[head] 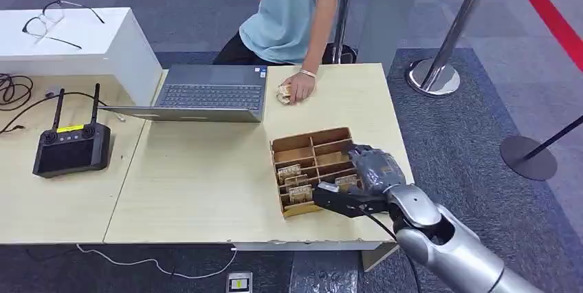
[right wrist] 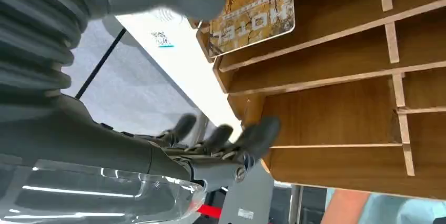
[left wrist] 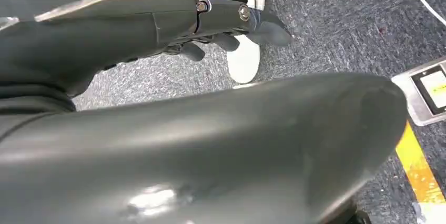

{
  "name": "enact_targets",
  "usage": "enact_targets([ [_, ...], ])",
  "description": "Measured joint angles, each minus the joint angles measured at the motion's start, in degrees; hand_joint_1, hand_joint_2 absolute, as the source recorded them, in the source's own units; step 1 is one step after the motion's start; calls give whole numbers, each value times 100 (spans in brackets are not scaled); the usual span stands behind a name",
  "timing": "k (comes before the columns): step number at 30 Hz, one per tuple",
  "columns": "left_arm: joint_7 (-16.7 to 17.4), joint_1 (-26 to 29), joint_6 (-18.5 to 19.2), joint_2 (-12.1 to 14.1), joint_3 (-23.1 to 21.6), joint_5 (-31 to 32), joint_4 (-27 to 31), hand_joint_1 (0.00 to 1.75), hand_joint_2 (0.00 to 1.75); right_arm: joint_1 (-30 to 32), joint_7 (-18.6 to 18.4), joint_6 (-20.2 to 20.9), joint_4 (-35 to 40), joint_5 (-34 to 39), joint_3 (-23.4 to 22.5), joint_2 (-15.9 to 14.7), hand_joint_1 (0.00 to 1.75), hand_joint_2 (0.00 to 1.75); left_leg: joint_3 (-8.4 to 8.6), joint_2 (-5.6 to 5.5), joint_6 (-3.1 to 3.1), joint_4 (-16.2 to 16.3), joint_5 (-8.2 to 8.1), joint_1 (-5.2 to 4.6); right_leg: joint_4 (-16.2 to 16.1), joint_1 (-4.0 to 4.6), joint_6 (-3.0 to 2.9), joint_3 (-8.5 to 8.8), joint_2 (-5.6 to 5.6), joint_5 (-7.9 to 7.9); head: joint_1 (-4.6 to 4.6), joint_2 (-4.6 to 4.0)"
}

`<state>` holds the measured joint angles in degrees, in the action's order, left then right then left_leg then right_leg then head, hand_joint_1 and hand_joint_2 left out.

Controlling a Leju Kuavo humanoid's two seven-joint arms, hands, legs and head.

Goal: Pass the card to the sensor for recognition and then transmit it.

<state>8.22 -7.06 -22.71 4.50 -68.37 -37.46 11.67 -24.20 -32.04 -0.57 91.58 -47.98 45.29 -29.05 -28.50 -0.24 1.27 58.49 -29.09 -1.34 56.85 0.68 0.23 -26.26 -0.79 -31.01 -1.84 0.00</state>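
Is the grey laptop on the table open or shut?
Open. In the head view the grey laptop shows its keyboard facing up, with the lid standing raised on the robot's side. Whether the screen is on cannot be told.

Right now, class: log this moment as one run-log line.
right hand: at wooden organizer, near hotel card, grasp unclear | left hand: hanging, empty

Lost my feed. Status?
Right hand at card rack, touching a card. Left hand hanging, empty. Person's hand on table.

Brown "HOTEL" card (right wrist: 251, 11) upright in wooden organizer (head: 313, 143) slot (others (head: 290, 171) alongside)
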Motion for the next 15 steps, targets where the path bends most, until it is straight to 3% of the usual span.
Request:
enact_targets([
  [2,0,0,0,2,0,-7,0,0,0,14,15,-50,-2,2,0,2,79,175,0,0,0,0,0,0,0,0,0,0,0,0,0,0],
  [8,-7,0,-9,2,0,-18,0,0,0,63,33,-151,-11,20,0,7,61,175,0,0,0,0,0,0,0,0,0,0,0,0,0,0],
  [13,-9,0,-11,2,0,-18,0,0,0,97,35,-153,-52,24,0,15,77,175,0,1,0,0,0,0,0,0,0,0,0,0,0,0],
  [15,-9,-1,-13,2,0,-18,0,0,0,98,35,-153,-57,24,0,20,91,175,1,1,0,0,0,0,0,0,0,0,0,0,0,0],
])
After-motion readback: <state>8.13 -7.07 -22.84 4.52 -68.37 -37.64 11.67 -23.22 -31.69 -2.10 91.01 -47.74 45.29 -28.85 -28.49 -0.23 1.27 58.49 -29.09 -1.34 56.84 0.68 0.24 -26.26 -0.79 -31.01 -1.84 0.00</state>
